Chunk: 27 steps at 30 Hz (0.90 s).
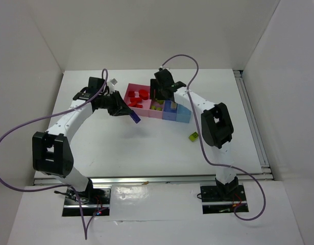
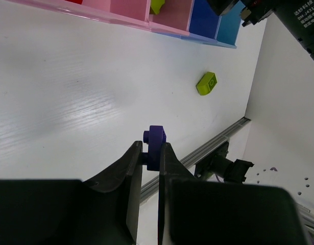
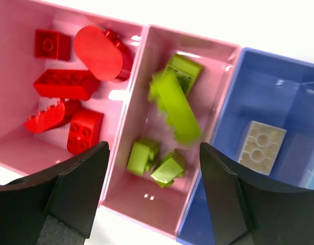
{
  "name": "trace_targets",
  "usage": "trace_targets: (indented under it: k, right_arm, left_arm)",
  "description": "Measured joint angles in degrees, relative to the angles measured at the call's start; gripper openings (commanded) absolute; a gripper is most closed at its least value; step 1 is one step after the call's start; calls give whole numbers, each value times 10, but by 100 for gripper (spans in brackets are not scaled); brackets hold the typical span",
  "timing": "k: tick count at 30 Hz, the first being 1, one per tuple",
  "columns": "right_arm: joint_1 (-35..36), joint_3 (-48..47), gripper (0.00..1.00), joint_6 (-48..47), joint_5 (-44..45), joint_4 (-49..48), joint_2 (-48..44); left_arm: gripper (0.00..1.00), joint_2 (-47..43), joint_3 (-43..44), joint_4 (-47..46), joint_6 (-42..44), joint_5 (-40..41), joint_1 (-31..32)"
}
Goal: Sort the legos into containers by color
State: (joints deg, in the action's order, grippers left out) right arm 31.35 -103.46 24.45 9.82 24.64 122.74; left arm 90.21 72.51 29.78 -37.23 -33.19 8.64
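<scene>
Left gripper (image 2: 150, 149) is pinched on a purple brick (image 2: 157, 139), which is held off the bench (image 2: 70, 102) just in front of the wide pink bin (image 3: 14, 117). That bin is filled with red bricks (image 3: 65, 84). Yellow-green bricks (image 3: 174, 104) are gathered in the narrower pink bin (image 3: 162, 201) beside it, and one of them is blurred. A pale brick (image 3: 260, 145) is seen in the blue bin (image 3: 233, 168). No purple is shown in any bin, so a compartment at the blue end is judged the likely target. For a clean drop, the brick should be carried rightward above the rims and released only once centred. The right gripper (image 3: 152, 166) is spread wide and empty over the narrower pink bin, so that arm should be given room first. One yellow-green brick (image 2: 207, 83) is left loose on the bench, well apart from the bins.
</scene>
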Motion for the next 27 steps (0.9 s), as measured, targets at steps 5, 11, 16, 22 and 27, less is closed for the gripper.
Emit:
trace_targets:
  k: [5, 11, 16, 22, 27]
  right_arm:
    - [8, 46, 75, 8, 49, -27, -37]
    - [10, 224, 71, 51, 135, -26, -222]
    - [7, 371, 78, 136, 184, 33, -413]
    - [-16, 482, 88, 230, 157, 96, -469]
    - [-55, 507, 88, 271, 109, 93, -428]
  left_arm:
    - [0, -4, 0, 2, 9, 4, -2]
    - [0, -5, 0, 3, 11, 5, -2]
    - [0, -5, 0, 2, 12, 3, -2]
    - [0, -2, 0, 2, 12, -1, -2]
    - [0, 5, 1, 2, 12, -2, -2]
